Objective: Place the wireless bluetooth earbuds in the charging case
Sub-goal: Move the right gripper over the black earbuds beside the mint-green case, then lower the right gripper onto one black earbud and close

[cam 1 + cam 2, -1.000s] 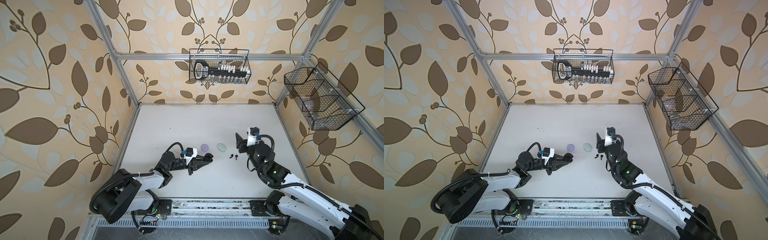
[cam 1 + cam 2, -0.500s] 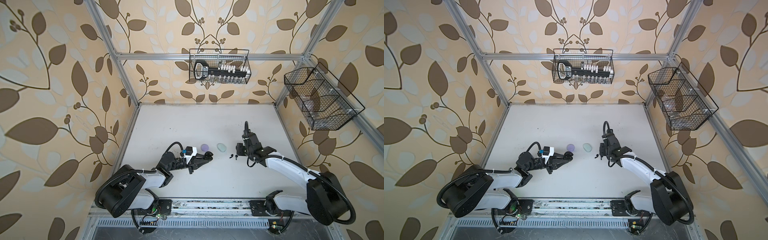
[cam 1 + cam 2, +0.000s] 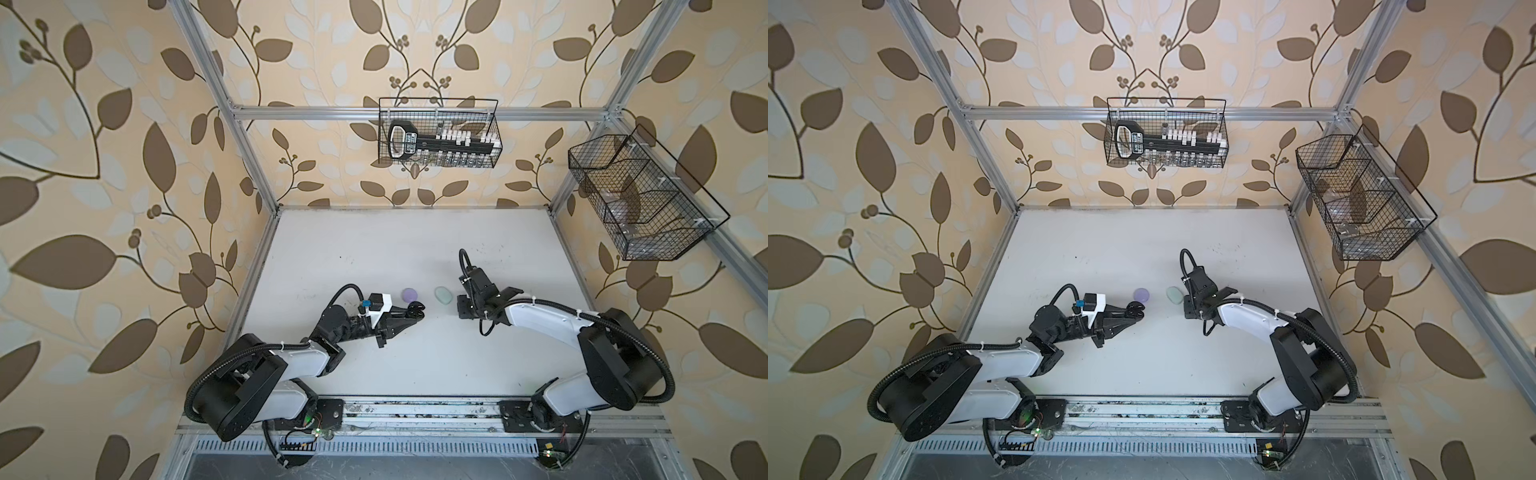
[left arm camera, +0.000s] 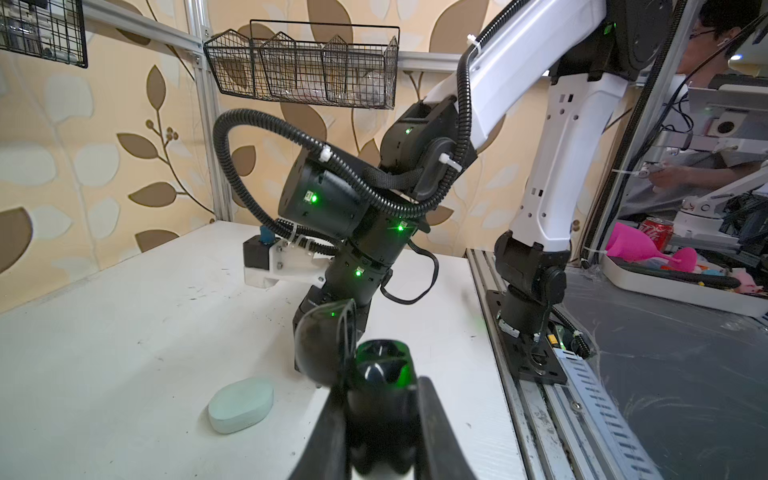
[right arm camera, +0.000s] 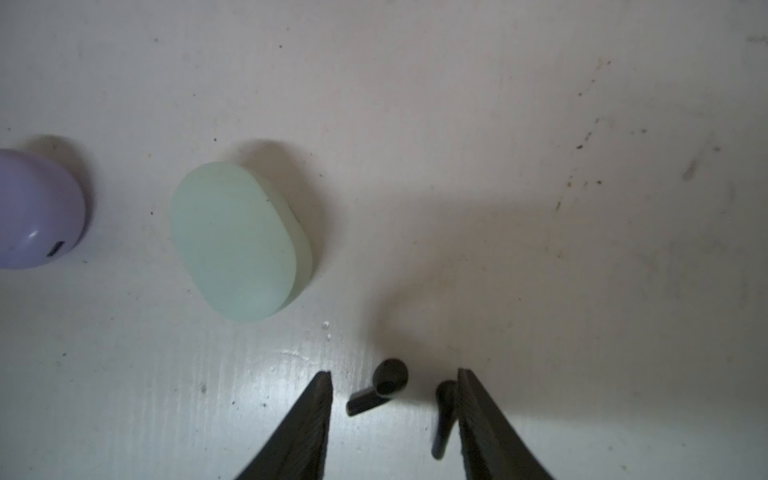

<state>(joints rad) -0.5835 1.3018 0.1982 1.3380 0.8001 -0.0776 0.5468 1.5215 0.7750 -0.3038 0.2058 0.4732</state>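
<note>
1. We see the left gripper (image 4: 380,415) with its fingers clamped on the black charging case (image 3: 415,309), lid open, low over the surface (image 3: 374,257). This matches a second ago, and the arm has barely shifted.
2. The right gripper (image 5: 395,374) is the big change. A second ago its wrist stood up beside the earbuds with the elbow folded back. Now the arm stretches in low from the right and the gripper points down at them.
3. The right fingers stand partly apart and grip nothing. In the right wrist view they straddle both earbuds.
4. The first black earbud (image 5: 378,386) lies on the surface between the fingers, clear of both. The second black earbud (image 5: 442,415) touches the inner face of one finger.
5. A second ago we saw both earbuds in the top views. Now the right wrist hides them there.
6. The mint case (image 3: 443,295), closed, and the lavender case (image 3: 409,295) lie unmoved between the two grippers. The mint one is near the earbuds.
</note>
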